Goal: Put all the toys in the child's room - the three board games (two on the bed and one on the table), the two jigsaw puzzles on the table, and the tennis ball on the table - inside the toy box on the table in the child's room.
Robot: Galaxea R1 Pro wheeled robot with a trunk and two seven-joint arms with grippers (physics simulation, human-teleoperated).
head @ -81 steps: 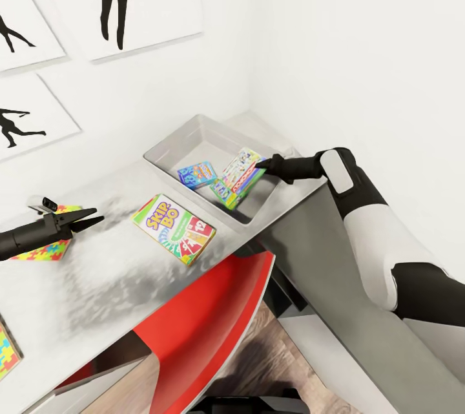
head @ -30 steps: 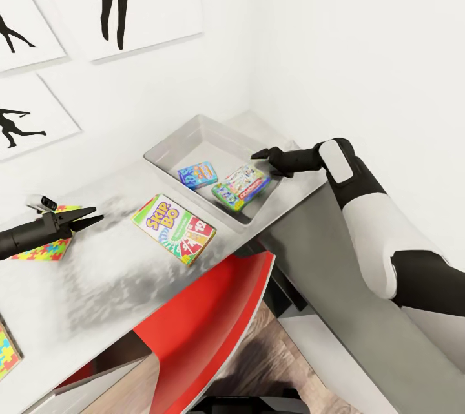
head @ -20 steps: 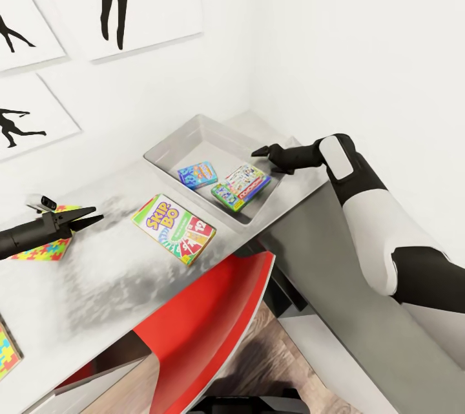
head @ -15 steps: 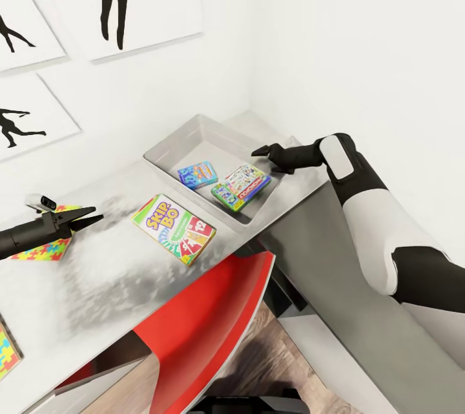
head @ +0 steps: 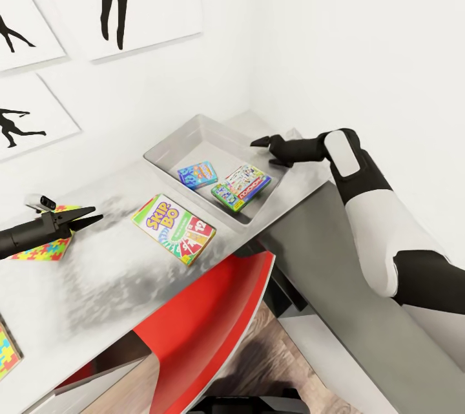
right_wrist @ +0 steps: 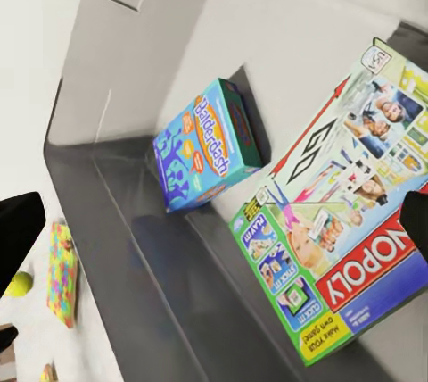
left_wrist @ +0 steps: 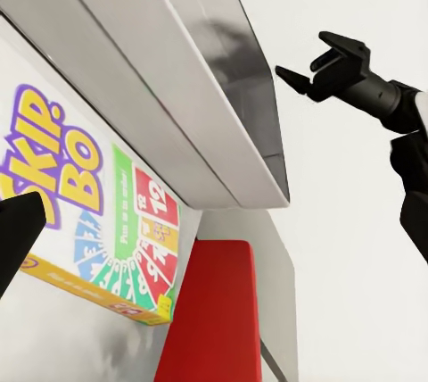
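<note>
The toy box (head: pixel 194 136) sits on the table (head: pixel 116 272) against the white wall, and two board games lie flat inside it: the small blue one (head: pixel 197 174) near the middle of the floor, and the white-and-green one (head: pixel 241 186) just beside it toward the box's near corner, the two close but apart. The right gripper (head: pixel 266 149) hovers over the rim of the toy box at the end farthest from the Skip-Bo box (head: pixel 174 229), its jaws spread and empty, with the white-and-green game below and just in front of the fingertips, touching neither. In the right wrist view that game (right_wrist: pixel 343 230) lies face up between the two dark finger edges, its long axis running across the box's length, and the blue game (right_wrist: pixel 207 145) lies askew to it. The Skip-Bo box rests on the table just outside the toy box's long side, its long axis roughly parallel to the box's near wall. The left gripper (head: pixel 81 219) hangs above a jigsaw puzzle (head: pixel 44 250) well away from the toy box, jaws slightly parted and holding nothing. A tennis ball (right_wrist: pixel 18 285) shows beyond the box.
</note>
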